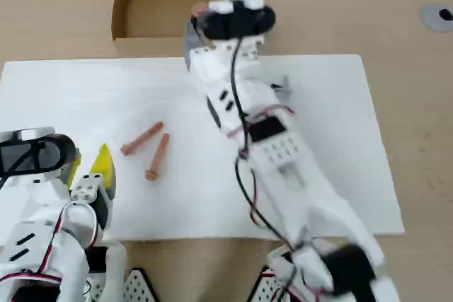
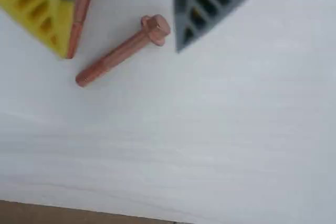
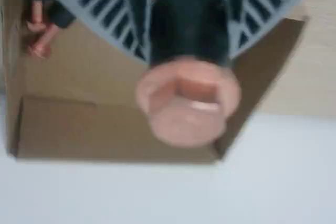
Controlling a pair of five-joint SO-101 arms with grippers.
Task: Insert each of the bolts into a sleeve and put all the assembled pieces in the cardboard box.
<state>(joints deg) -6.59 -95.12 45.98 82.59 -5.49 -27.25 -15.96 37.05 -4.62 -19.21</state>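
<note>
With the right hand (image 3: 189, 30) clamped on the sleeved bolt (image 3: 187, 100), clear the cardboard box (image 3: 105, 129) wall before releasing — the left hand (image 2: 122, 53) hangs wide open.

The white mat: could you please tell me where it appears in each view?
High view: the mat lies mid-table, under the bolts.
Left wrist view: the mat lies under the bolts.
Right wrist view: the mat lies beside the box.
Shared landmark: the wooden table bordering it.

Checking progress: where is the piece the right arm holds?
The piece is clamped in the right gripper at the box's near right corner, just past the mat's far edge in the high view.
</note>
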